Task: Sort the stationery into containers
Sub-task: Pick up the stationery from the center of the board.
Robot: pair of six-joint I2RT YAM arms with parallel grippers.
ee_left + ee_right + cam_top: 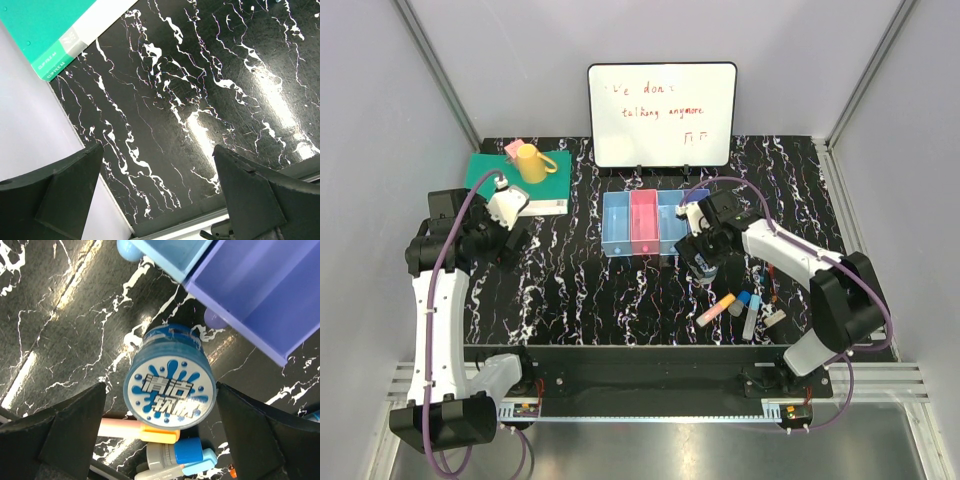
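Joined bins, blue, pink, blue, purple, sit mid-table. A blue-white tub stands just before them; markers and pens lie toward the near right edge

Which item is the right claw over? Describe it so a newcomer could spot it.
Start at the row of translucent plastic bins in the middle of the black marbled table. Just in front of its right end, between the open fingers of the right claw, stands a round blue tub. Unlike the slim markers beside it, it is squat, with white splash lettering on its lid.
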